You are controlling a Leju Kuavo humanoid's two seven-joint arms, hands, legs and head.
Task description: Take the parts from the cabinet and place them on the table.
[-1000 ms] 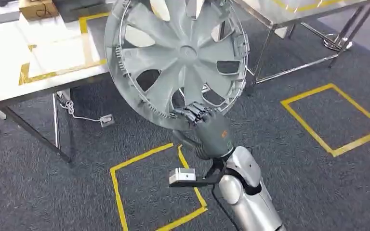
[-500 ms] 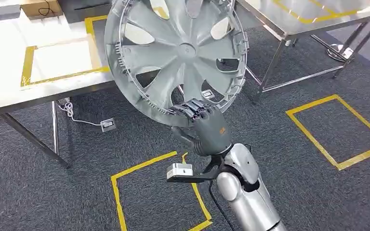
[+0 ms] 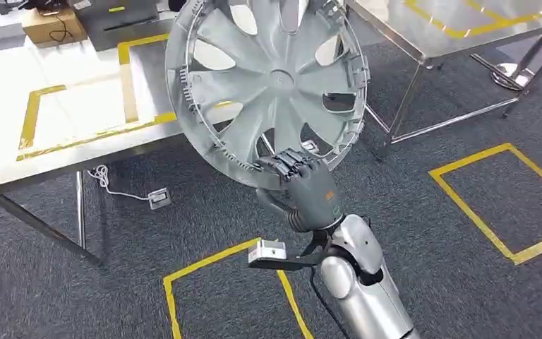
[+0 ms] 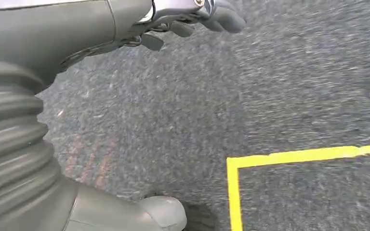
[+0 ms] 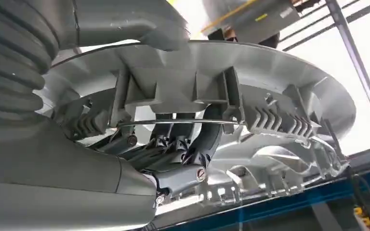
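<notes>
Several dark fingers [image 3: 288, 164] of the right hand [image 3: 303, 185] curl over the lower rim of the grey wheel cover [image 3: 268, 78], gripping it upright in front of the steel table [image 3: 14, 162], above carpet w/ yellow tape squares [image 3: 497, 191]. Left hand [image 4: 192, 21] hangs over carpet, fingers loosely apart, holding nothing.

One hubcap [image 3: 268, 78] sits gripped at its lower rim by the right robot hand [image 3: 303, 185]. Two benches [image 3: 56, 113] stand beyond that robot hand. One cardboard box [image 3: 48, 25] lies far beyond it, with perhaps a second dark case beside.
</notes>
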